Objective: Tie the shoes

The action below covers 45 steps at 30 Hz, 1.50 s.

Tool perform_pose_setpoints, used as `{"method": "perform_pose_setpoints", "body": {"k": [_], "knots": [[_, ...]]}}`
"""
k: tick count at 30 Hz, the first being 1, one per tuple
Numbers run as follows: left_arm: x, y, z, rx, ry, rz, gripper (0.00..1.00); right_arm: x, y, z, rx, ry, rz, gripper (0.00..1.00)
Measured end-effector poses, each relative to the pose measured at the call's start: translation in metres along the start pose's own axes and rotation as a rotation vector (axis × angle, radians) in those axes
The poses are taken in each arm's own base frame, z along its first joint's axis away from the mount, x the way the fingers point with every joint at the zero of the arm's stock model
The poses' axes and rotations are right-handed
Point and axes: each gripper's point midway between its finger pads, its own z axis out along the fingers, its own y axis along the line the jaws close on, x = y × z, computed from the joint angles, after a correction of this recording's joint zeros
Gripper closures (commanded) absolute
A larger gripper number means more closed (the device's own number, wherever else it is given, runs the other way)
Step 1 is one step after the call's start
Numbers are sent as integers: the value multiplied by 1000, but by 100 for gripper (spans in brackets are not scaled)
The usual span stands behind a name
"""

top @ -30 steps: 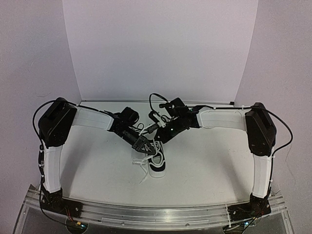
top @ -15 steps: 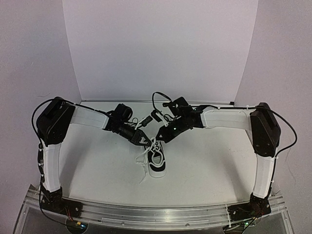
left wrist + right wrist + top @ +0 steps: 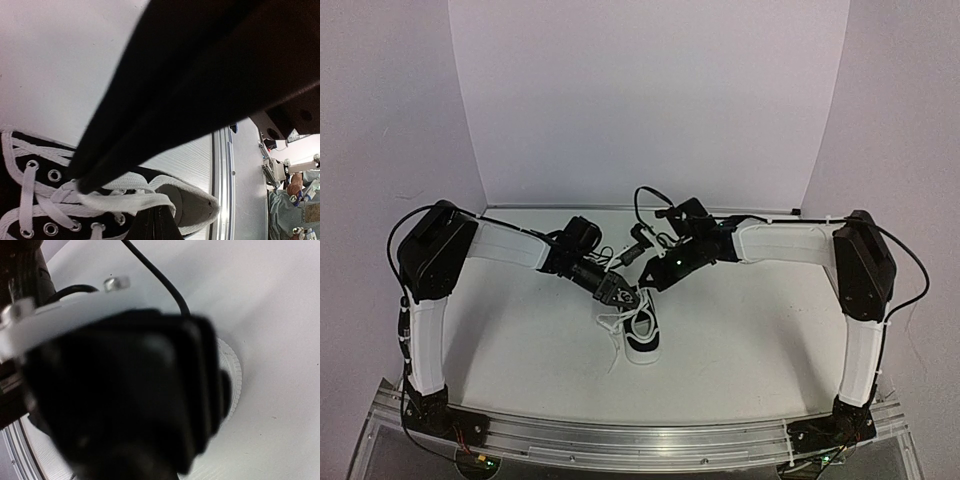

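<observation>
One black shoe [image 3: 643, 335] with a white sole lies mid-table, heel toward the near edge. Loose white laces [image 3: 612, 325] spill off its left side. My left gripper [image 3: 623, 294] hovers just above the shoe's lacing. In the left wrist view its dark fingers [image 3: 150, 100] are shut on a flat white lace [image 3: 125, 201] over the eyelets [image 3: 52, 175] and the shoe's opening [image 3: 192, 207]. My right gripper [image 3: 645, 281] sits right beside the left one, over the shoe's far end. A dark blurred bulk fills the right wrist view, hiding that gripper's jaws. Only the shoe's white sole [image 3: 233, 382] shows there.
White walls close off the back and both sides. An aluminium rail [image 3: 640, 440] runs along the near edge, with both arm bases on it. Black cables [image 3: 645, 200] loop above the right wrist.
My left gripper pulled up and to the left, then came back down to the right, close over the shoe. The right gripper stayed beside it with a small shift. The shoe has barely moved.
</observation>
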Motion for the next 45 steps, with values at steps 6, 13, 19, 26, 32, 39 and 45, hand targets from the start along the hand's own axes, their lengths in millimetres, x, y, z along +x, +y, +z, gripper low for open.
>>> {"method": "perform_pose_setpoints", "body": {"k": [6, 13, 19, 26, 32, 39, 45], "knots": [[2, -9, 2, 48, 5, 18, 98, -4, -3, -2, -10, -16, 26, 79], [-3, -10, 2, 49, -9, 26, 98, -7, -15, -16, -71, -42, 125, 65], [-7, -10, 2, 49, -21, 36, 98, 2, -29, -33, -149, -70, 266, 66], [-8, -9, 2, 42, -25, 38, 98, 24, -4, -25, -299, -38, 381, 64], [-10, -9, 2, 42, -30, 45, 99, 13, 10, -29, -387, -70, 403, 65], [-11, -9, 2, 43, -36, 51, 98, 10, 11, -25, -419, -79, 421, 65], [-12, -9, 2, 43, -37, 42, 99, 20, 9, -18, -417, -52, 452, 64]]}}
